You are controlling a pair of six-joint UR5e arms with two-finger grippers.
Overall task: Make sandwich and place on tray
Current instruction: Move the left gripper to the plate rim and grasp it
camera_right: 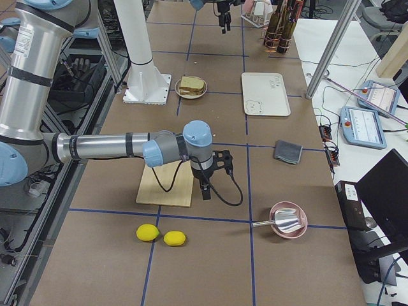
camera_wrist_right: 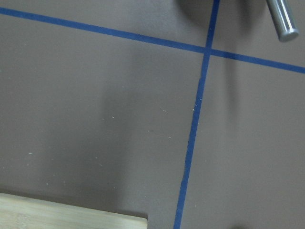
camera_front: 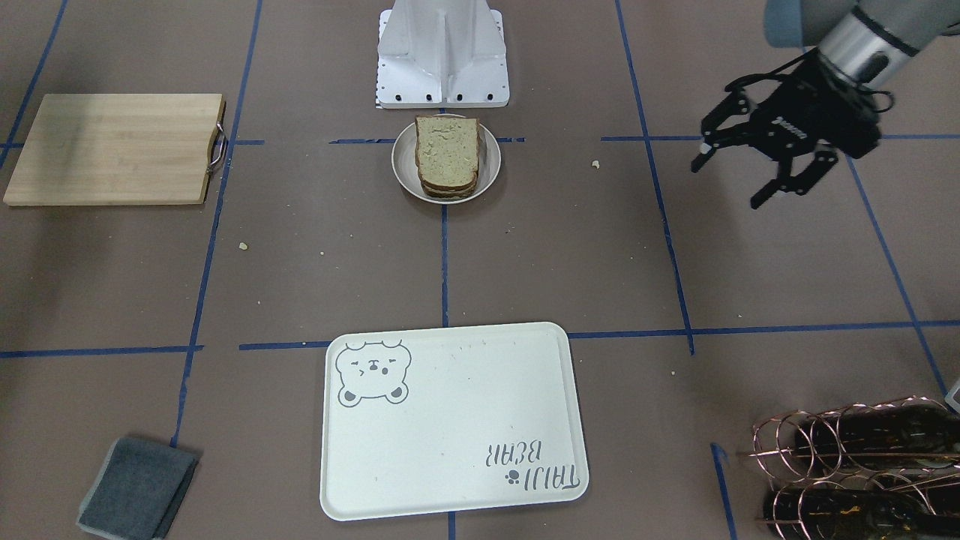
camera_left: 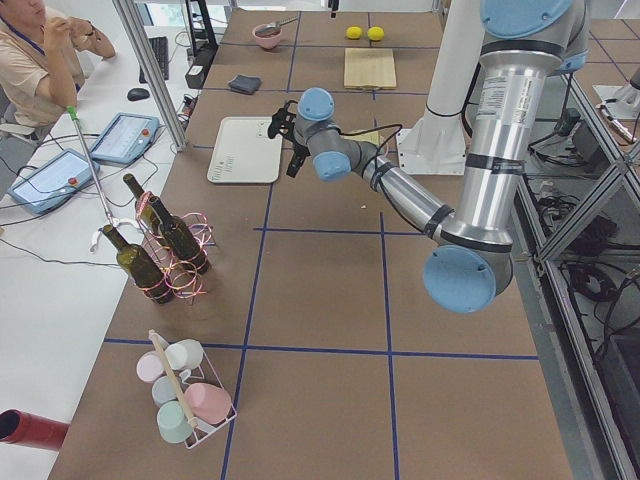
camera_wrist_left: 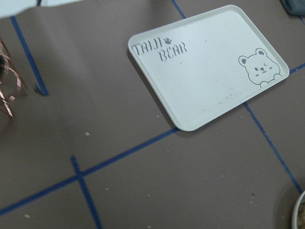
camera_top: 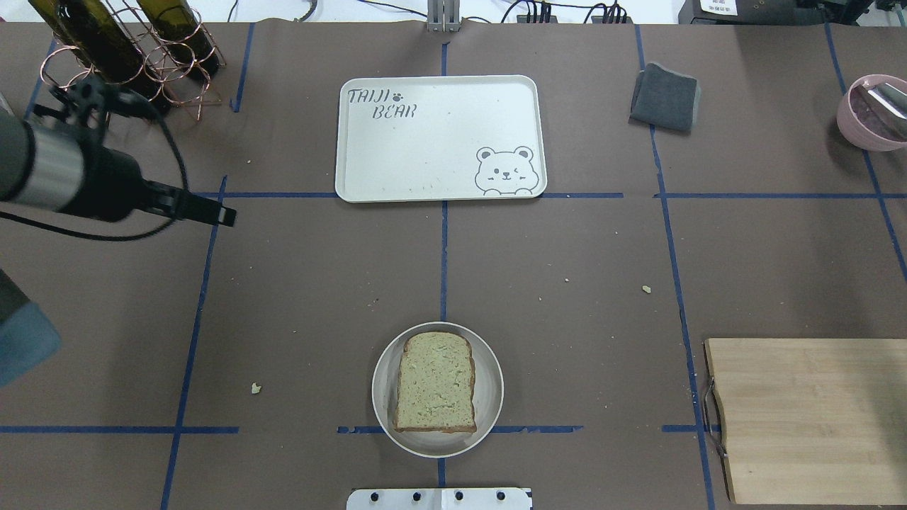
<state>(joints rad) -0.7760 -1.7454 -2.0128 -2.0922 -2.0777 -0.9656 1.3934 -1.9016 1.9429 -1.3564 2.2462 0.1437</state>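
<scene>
A stack of pale bread slices with brown crusts (camera_front: pixel 448 150) lies on a small round beige dish (camera_front: pixel 401 161) near the robot base; it also shows in the overhead view (camera_top: pixel 435 381). No egg is visible. The cream bear tray (camera_front: pixel 450 420) lies empty at the far side of the table, also in the overhead view (camera_top: pixel 439 142) and the left wrist view (camera_wrist_left: pixel 209 67). My left gripper (camera_front: pixel 727 182) hangs open and empty above the table, well off to the side of dish and tray. My right gripper (camera_right: pixel 204 190) hovers by the cutting board's end; it is open.
A wooden cutting board (camera_top: pixel 808 418) lies on my right. A folded grey cloth (camera_top: pixel 665 97) and a pink bowl (camera_top: pixel 875 110) with a metal scoop sit at the far right. A copper rack with wine bottles (camera_top: pixel 127 49) stands at the far left. Two lemons (camera_right: pixel 159 234) lie beyond the board.
</scene>
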